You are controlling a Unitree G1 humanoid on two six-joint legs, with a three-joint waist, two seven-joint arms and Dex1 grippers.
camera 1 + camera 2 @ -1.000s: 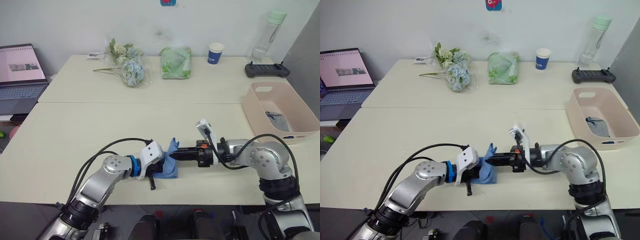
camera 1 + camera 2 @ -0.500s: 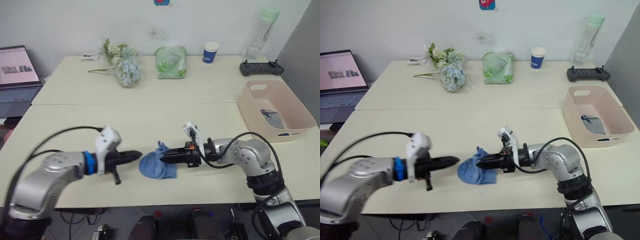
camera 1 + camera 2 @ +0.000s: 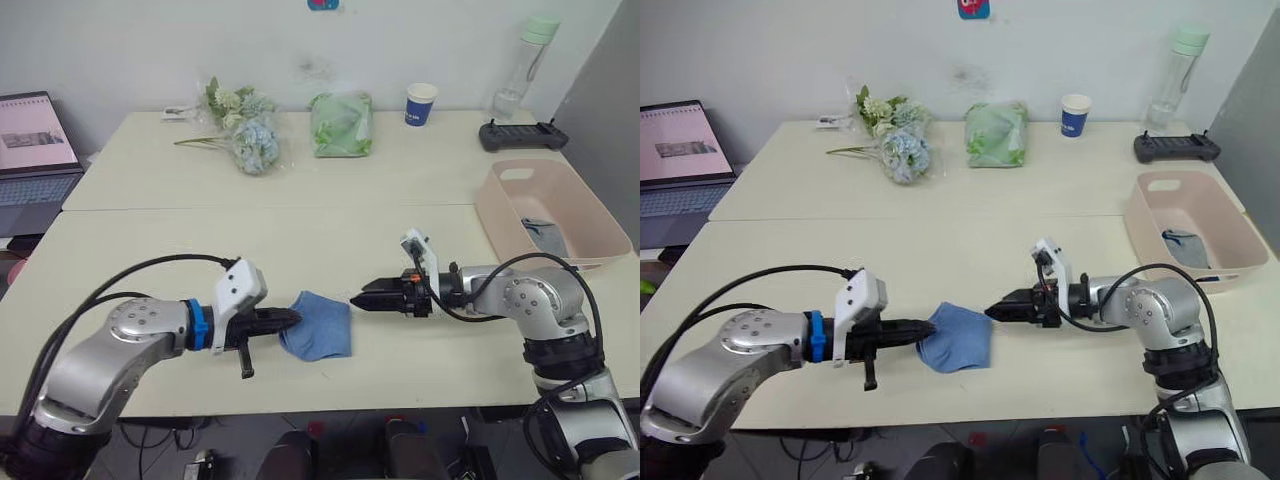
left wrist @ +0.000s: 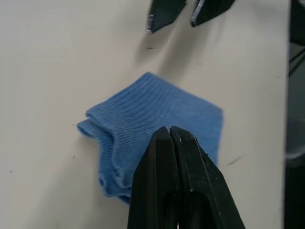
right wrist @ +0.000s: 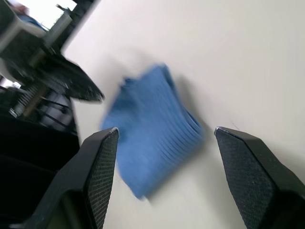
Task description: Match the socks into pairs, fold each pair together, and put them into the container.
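A folded pair of light blue socks [image 3: 318, 325] lies flat on the near table. My left gripper [image 3: 292, 318] is shut, its tip just above the pair's left edge; in the left wrist view the closed fingers [image 4: 169, 143] point over the blue knit [image 4: 157, 109]. My right gripper [image 3: 358, 298] is just right of the pair and apart from it. Its fingers stand wide open with nothing between them, and the socks [image 5: 152, 129] lie beyond them. The pink container [image 3: 500, 215] stands at the far right with a grey sock [image 3: 545, 235] inside.
On the back table are a bunch of flowers [image 3: 245, 135], a green bag [image 3: 342, 123], a blue paper cup [image 3: 421, 103], a bottle [image 3: 520, 70] and a black controller [image 3: 522, 135]. A laptop [image 3: 35, 145] sits at the far left.
My right gripper has opened and drawn back to the right, off the socks. My left gripper swung away left, then came back to the pair's left edge. The pair now lies flatter.
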